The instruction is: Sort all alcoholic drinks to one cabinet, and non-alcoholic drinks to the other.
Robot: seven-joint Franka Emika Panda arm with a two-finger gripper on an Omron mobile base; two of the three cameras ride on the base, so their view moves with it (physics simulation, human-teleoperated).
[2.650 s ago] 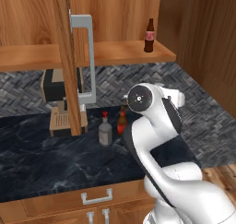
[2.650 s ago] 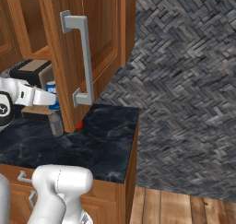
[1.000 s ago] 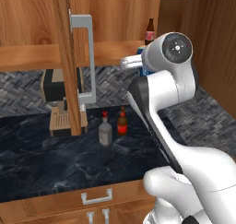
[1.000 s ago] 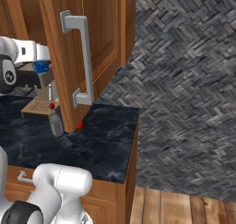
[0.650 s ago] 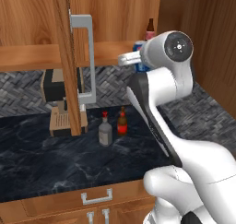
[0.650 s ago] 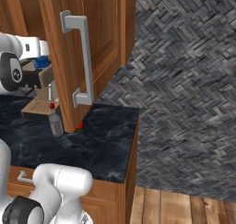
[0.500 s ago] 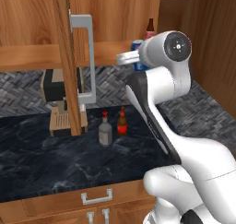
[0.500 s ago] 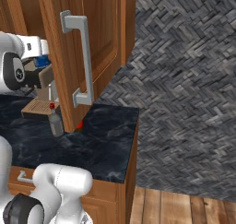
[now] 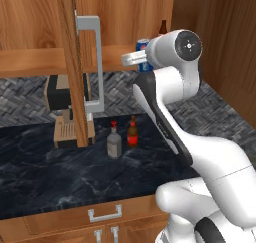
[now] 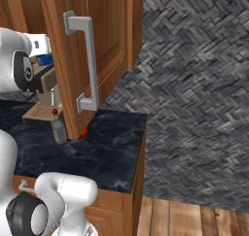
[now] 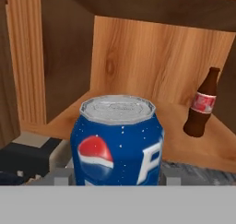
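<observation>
Soda can (image 11: 117,142) sits between the jaws of the gripper (image 9: 136,60), which is closed on its sides and carries it at the height of the open cabinet shelf (image 9: 35,61). In the left base view the can (image 9: 143,48) shows blue just past the hand, near the shelf's front edge; in the right base view a sliver of blue (image 10: 45,59) peeks out beside the arm. It looks light, stiff but thin-walled, and smooth, so a firm squeeze could dent it and a loose one could let it slip; the mid-body hold it has now seems the sound one.

Going left to right on the counter (image 9: 45,172): the liquor bottle (image 9: 114,142) stands upright, the beer bottle (image 9: 132,132) just beside it to the right and a little farther back. Both are probably heavier, hard, slick and breakable; the body below the shoulder is likely the best place to grip.

On the shelf's far right, the cola bottle (image 11: 201,108) stands upright, well apart from the can. Its place suggests the can belongs beside it.
</observation>
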